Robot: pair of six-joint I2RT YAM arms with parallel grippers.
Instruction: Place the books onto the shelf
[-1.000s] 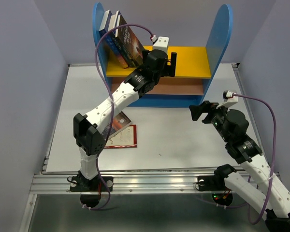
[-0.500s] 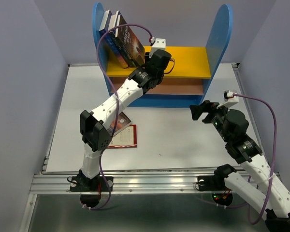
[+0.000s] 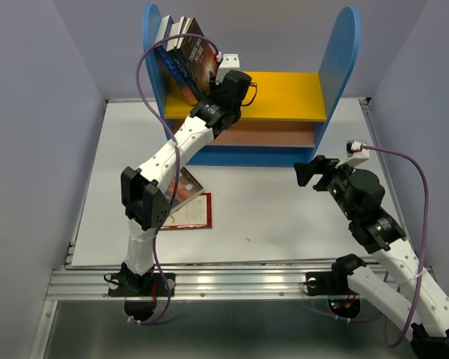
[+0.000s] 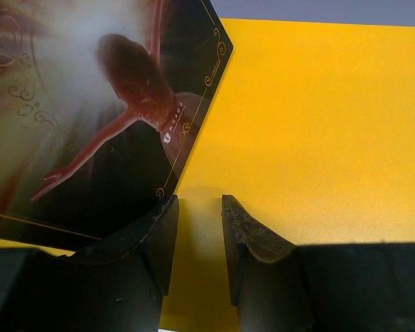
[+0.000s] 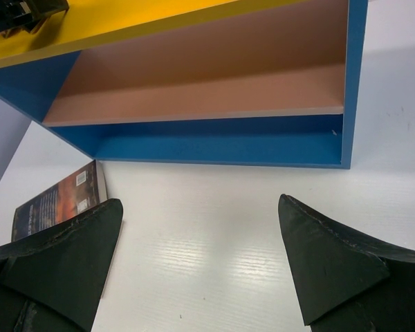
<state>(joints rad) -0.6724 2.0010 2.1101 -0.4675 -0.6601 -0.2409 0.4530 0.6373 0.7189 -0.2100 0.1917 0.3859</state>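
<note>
Left gripper [image 4: 199, 205], narrowed with nothing between its fingers, sits just beside a dark cover [image 4: 104, 117] on the shelf's [image 3: 343, 52] yellow board. One shelf. About three shelved books [image 3: 185, 56] lean against its left panel, apparently done. Two loose books [image 3: 193, 209] lie on the table [image 3: 284, 217] in front of it, still to place. Right gripper [image 5: 200, 202] gapes wide and empty before the shelf.

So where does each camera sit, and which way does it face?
Top external: fixed above and behind, looking down at the table, the shelf, the left arm and right arm.
Left wrist: on the left arm, facing the yellow upper board and a dark book with a red dancer; the left end effector shows below.
Right wrist: on the right arm, facing the brown lower board; the open right end effector frames the view.
Shared: top and left wrist both show the yellow board.
</note>
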